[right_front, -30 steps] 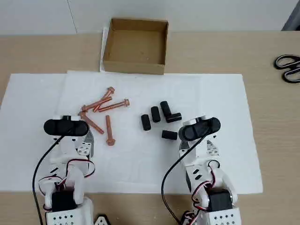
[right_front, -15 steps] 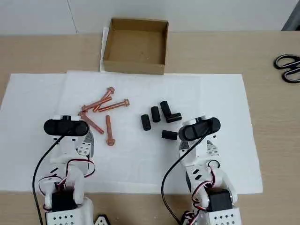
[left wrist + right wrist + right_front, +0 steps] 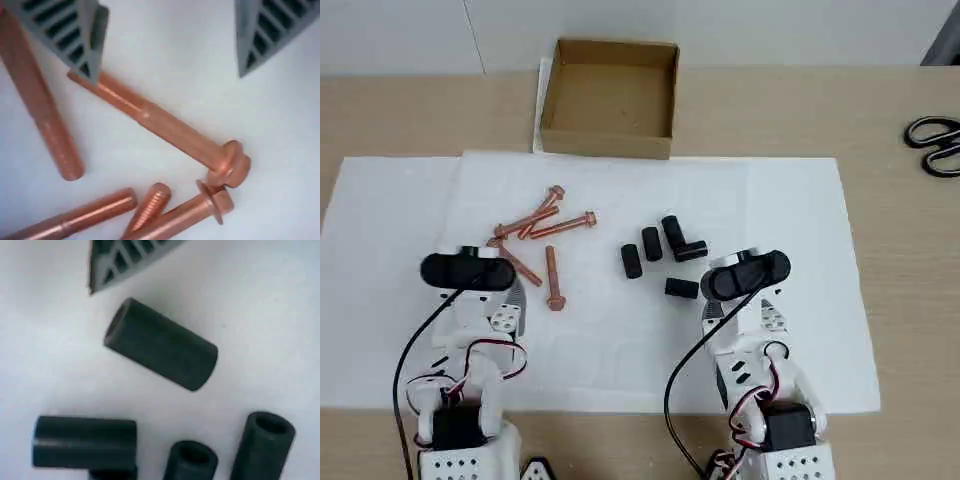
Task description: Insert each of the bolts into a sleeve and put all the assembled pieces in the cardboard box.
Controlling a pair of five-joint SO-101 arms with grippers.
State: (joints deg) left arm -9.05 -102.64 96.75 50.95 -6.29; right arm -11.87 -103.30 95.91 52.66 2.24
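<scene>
A wooden desk (image 3: 900,230) is carrying a white paper sheet (image 3: 800,350), with two arms sitting at its near edge.

In the high view, the cardboard box (image 3: 608,145) is standing at the desk's far edge, just beyond the sheet. The bolts (image 3: 560,226) are lying loose on the sheet's left half, and the sleeves (image 3: 652,243) are lying near its middle, apart from them. The left arm (image 3: 470,320) is sitting slightly nearer the sheet's middle than half a second ago, while the right arm (image 3: 745,330) is keeping its place. In the left wrist view, the left gripper (image 3: 165,75) is hanging spread wide over one bolt (image 3: 160,122), other bolts lying close by. In the right wrist view, the right gripper (image 3: 131,262) is hanging just beside one sleeve (image 3: 161,344); whether it is spread or pressed together, I cannot tell.
</scene>
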